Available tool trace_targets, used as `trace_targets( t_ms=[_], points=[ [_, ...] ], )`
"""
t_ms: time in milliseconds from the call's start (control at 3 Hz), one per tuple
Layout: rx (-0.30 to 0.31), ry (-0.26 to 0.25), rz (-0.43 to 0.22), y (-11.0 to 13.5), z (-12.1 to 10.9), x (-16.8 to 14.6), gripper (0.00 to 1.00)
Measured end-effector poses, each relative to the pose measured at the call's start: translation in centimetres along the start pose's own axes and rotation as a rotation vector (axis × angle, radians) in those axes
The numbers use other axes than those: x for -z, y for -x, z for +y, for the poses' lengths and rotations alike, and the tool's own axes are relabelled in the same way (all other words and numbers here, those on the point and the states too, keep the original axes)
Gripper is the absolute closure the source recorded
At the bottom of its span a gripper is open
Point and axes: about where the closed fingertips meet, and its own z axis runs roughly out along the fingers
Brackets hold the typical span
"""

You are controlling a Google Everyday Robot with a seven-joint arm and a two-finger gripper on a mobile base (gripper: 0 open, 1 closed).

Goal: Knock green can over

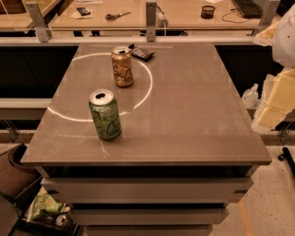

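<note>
The green can (105, 115) stands upright on the grey table (193, 115), near the front left, its silver top open and pale triangular markings on its side. A gold-brown can (122, 67) stands upright farther back, apart from it. My gripper (272, 110) shows as pale, blocky parts at the right edge of the view. It is beyond the table's right side, far from the green can and touching nothing.
A small black device (142, 53) lies behind the gold-brown can. A pale ring mark (150, 83) curves across the tabletop. Desks with scissors (117, 15) and a black cup (208, 11) stand behind. A plastic bottle (250, 95) is at the right, and a green bag (44, 205) lies in a black bin at the lower left.
</note>
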Motion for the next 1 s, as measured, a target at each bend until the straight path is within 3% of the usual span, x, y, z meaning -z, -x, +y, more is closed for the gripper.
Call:
trace_targets(
  t_ms=[333,667,1000],
  points=[
    [0.0,0.0,0.0,0.0,0.0,0.0,0.0],
    [-0.009,-0.004,-0.086,1.2,-0.4,0.1,0.0],
    [-0.017,-0.007,-0.254,3.9,-0.7,0.0,0.0]
  ],
)
